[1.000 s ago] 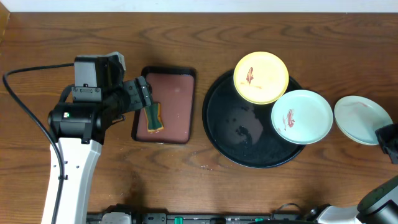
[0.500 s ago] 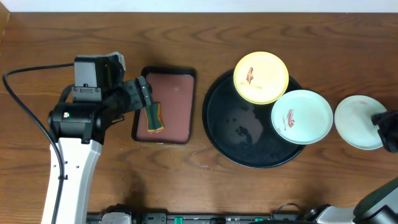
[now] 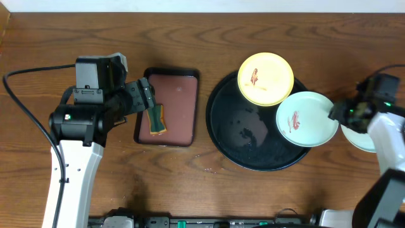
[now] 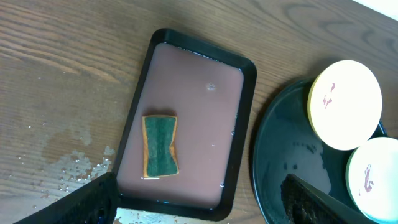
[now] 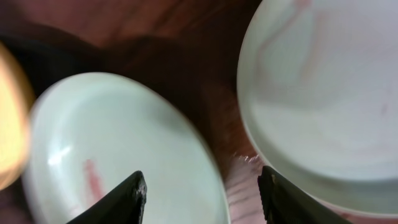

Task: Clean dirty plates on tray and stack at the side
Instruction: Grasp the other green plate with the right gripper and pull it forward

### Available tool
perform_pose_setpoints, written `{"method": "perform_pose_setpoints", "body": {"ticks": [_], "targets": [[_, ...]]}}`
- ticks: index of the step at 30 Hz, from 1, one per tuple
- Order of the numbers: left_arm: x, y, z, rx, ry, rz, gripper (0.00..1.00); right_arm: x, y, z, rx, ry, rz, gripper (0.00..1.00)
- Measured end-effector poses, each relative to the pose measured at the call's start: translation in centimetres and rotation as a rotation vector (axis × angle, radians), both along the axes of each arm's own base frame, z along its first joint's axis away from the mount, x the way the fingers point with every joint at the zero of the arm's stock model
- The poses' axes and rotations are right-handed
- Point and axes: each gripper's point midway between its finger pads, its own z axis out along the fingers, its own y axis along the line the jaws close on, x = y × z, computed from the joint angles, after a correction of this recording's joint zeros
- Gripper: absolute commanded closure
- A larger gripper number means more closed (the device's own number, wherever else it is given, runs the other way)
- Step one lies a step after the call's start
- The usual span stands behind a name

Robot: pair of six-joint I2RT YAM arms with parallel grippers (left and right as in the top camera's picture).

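Observation:
The black tray (image 3: 247, 142) carries a pale yellow plate (image 3: 265, 78) and a blue-green plate (image 3: 304, 120), both with a red-brown smear. Another blue-green plate (image 3: 355, 138) lies on the table to the tray's right, half hidden under my right arm. My right gripper (image 3: 336, 113) is open at the right rim of the smeared blue-green plate (image 5: 124, 149); in its wrist view the right gripper (image 5: 203, 194) has that rim between its fingers, with the side plate (image 5: 323, 93) beyond. My left gripper (image 4: 202, 202) is wide open and empty over the left edge of the rectangular tray.
A green and yellow sponge (image 4: 160, 145) lies in the rectangular reddish-brown tray (image 3: 183, 136), left of the black tray. Water drops spot the table (image 4: 74, 168) by that tray's corner. The left arm's cable (image 3: 25, 114) loops along the far left.
My right gripper has opened, left the side plate and moved left to the rim of the blue-green plate on the tray. The left arm has not moved.

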Motion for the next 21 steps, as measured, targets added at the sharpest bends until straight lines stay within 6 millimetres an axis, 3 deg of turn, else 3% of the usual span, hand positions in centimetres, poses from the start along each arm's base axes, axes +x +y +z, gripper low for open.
{"method": "perform_pose_setpoints", "body": {"ticks": [2,6,7,13,21], "targets": [[0.0,0.0,0.0,0.0,0.0,0.0,0.16,0.9,-0.2,-1.0,-0.066,0.013,0.022,0.57],[0.0,0.0,0.0,0.0,0.0,0.0,0.16,0.7,0.2,-2.7,-0.11,0.079,0.053,0.95],[0.0,0.0,0.0,0.0,0.0,0.0,0.16,0.5,0.4,-3.0,-0.112,0.097,0.053,0.99],[0.0,0.0,0.0,0.0,0.0,0.0,0.16,-1.2,1.5,-2.3,-0.095,0.146,0.062,0.99],[0.0,0.0,0.0,0.0,0.0,0.0,0.16,-4.6,3.6,3.8,-0.046,0.078,0.058,0.99]]}}
